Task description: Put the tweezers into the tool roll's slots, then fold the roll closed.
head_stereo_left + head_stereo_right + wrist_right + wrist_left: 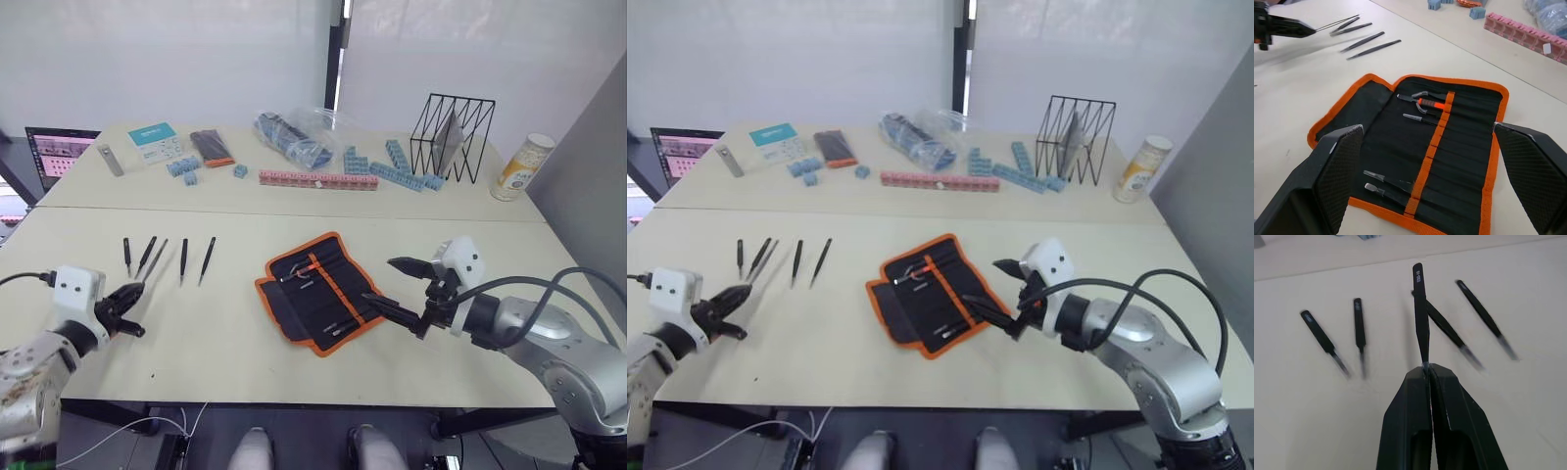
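Tweezers [182, 261]: slim black pointed metal, lying side by side on the bench [225, 343], well left of the tool roll [320, 291]; one tweezer [1420, 313] is pinched at its tip by the left tool [1427, 374], closed, presumably for carrying; the roll, black fabric edged orange, lies unfolded, slots [1459, 147] exposed for loading; the right tool [400, 284] hovers wide open, empty, at its edge.
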`<state>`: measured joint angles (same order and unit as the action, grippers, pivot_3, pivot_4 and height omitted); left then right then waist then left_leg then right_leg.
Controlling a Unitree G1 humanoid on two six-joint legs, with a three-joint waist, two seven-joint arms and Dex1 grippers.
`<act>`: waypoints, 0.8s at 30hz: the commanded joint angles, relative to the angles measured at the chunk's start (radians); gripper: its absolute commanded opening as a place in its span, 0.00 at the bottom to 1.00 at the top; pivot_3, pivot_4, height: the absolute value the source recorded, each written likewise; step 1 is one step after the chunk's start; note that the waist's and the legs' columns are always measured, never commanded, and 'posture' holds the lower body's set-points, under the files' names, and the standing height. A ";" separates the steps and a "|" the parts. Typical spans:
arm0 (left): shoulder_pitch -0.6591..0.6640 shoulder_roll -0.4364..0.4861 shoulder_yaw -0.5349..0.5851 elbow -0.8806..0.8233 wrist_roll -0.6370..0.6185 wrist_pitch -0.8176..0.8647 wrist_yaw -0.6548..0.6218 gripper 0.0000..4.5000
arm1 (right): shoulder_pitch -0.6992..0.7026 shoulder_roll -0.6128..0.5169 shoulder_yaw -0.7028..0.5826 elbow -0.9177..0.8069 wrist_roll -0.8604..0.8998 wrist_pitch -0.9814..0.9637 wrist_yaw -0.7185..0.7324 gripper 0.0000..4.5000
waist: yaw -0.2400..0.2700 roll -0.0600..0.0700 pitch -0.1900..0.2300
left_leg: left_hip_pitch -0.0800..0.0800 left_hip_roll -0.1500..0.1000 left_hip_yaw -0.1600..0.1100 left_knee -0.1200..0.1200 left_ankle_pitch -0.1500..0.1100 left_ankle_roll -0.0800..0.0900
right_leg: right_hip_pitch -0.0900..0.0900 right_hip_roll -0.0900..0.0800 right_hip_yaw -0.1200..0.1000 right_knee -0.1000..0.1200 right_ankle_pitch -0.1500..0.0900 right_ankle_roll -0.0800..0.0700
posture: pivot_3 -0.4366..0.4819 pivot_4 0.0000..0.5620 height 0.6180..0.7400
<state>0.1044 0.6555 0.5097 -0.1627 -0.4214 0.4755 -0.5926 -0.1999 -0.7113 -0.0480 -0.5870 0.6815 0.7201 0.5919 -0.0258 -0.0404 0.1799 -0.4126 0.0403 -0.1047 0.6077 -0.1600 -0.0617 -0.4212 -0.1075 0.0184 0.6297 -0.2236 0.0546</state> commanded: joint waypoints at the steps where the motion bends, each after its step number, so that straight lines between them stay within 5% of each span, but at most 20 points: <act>1: 0.059 -0.018 0.044 -0.121 -0.019 0.088 0.070 0.01 | -0.026 0.010 0.001 -0.002 -0.017 -0.037 0.023 1.00 | 0.007 0.001 0.000 | 0.001 0.000 0.000 0.000 0.000 0.000 | 0.000 0.000 0.000 0.000 0.000 0.000 | 0.48 0.27 0.97; 8: 0.133 -0.020 -0.020 -0.113 0.054 0.145 0.126 0.01 | -0.060 0.020 0.024 0.028 -0.053 -0.048 0.054 1.00 | 0.015 0.001 0.000 | -0.001 0.001 0.001 0.003 0.000 0.000 | 0.000 0.001 0.000 -0.002 -0.001 -0.002 | 0.48 0.27 0.97; 15: 0.099 -0.034 -0.064 -0.022 0.091 0.112 0.123 0.01 | -0.064 0.021 0.014 0.032 -0.064 -0.045 0.061 1.00 | 0.014 0.016 -0.008 | 0.001 0.001 0.001 0.002 0.000 0.000 | 0.000 0.001 0.000 -0.002 -0.001 -0.002 | 0.48 0.27 0.97; 23: 0.024 -0.013 -0.058 0.029 0.081 0.117 0.117 0.57 | -0.049 0.031 0.009 0.023 -0.069 -0.045 0.052 1.00 | 0.018 0.018 -0.008 | 0.001 0.001 0.002 0.002 0.000 0.000 | 0.000 0.001 0.000 -0.002 -0.001 -0.002 | 0.48 0.27 0.97; 24: 0.010 -0.009 -0.058 0.041 0.079 0.114 0.113 0.57 | -0.048 0.034 0.009 0.021 -0.070 -0.045 0.050 1.00 | 0.019 0.018 -0.008 | 0.001 0.001 0.002 0.002 0.000 0.000 | 0.000 0.001 0.000 -0.002 -0.001 -0.002 | 0.48 0.27 0.97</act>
<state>0.1258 0.6384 0.4636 -0.1499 -0.3474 0.5766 -0.4772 -0.2495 -0.6787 -0.0133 -0.5391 0.6107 0.6892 0.6452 -0.0065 -0.0222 0.1715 -0.4117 0.0408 -0.1031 0.6100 -0.1599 -0.0617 -0.4211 -0.1069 0.0182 0.6274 -0.2250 0.0525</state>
